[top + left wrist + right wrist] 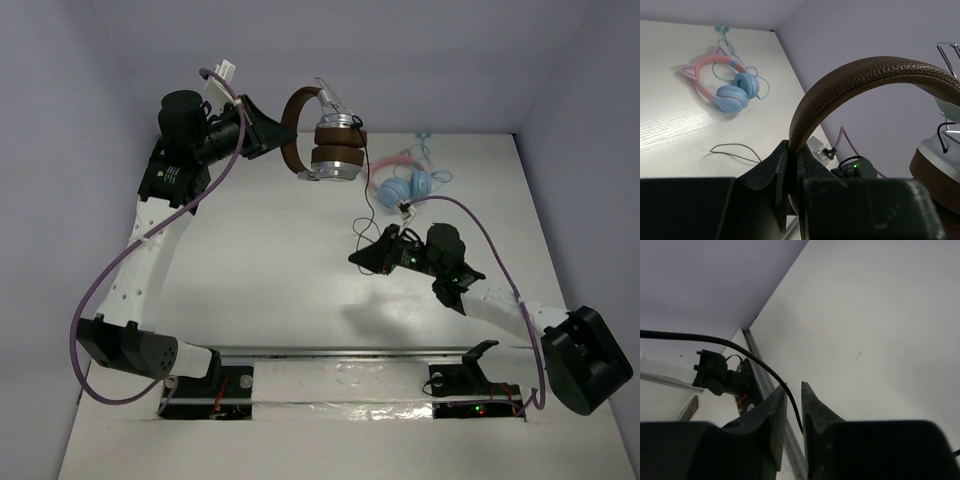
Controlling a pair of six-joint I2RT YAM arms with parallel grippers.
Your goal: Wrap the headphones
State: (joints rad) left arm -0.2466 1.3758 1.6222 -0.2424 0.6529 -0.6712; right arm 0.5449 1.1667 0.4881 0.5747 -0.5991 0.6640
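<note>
The headphones point(335, 150) hang in the air at the back of the table, held by their brown headband point(865, 70). My left gripper point(793, 150) is shut on that headband, seen from above at the left gripper point(272, 128). Their thin dark cable point(366, 205) drops from the earcups toward my right gripper point(358, 258) at mid table. In the right wrist view the cable point(730, 345) runs down between the fingers of the right gripper point(794, 392). Those jaws stand narrowly apart, the gap wider than the cable.
Smaller pink-and-light-blue headphones point(405, 180) lie at the back right near the wall, also visible in the left wrist view point(727, 90) with their own thin cord. A metal rail point(330, 352) runs along the near edge. Walls close in the back and the right side.
</note>
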